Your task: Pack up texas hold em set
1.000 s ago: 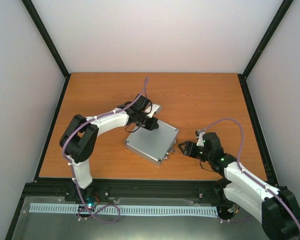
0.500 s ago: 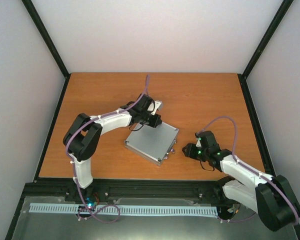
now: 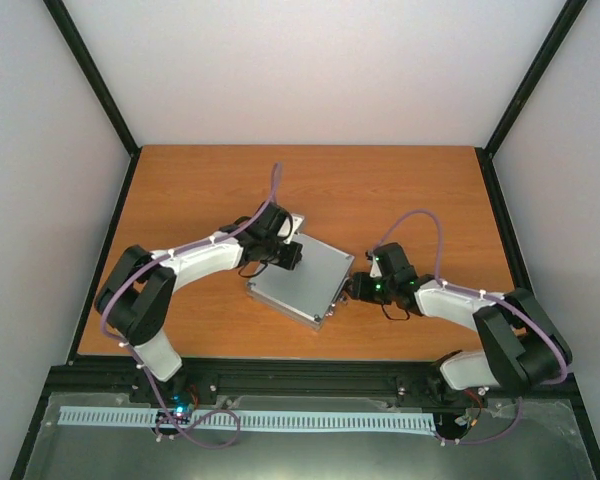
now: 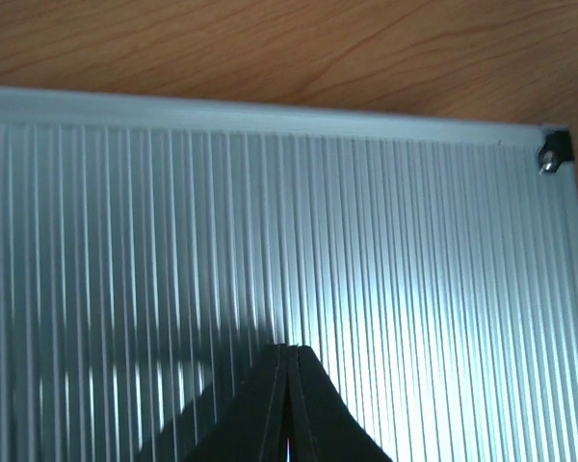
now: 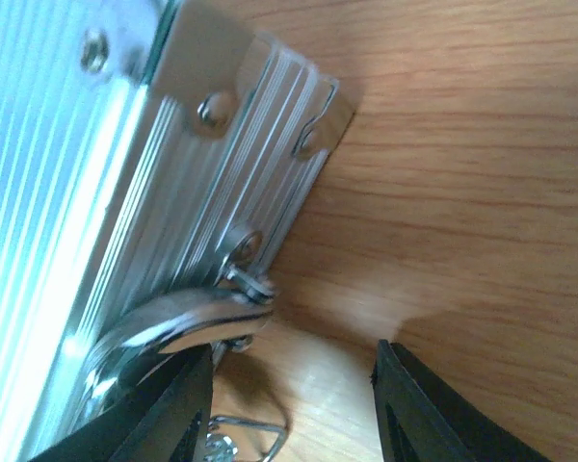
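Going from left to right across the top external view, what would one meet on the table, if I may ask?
Left arm → case → right gripper → right arm.

The case (image 5: 125, 192) and its latch (image 5: 188, 322) stand just left of the right tool (image 5: 289, 375); bare tabletop (image 5: 482, 192) lies open beneath it and to its right.
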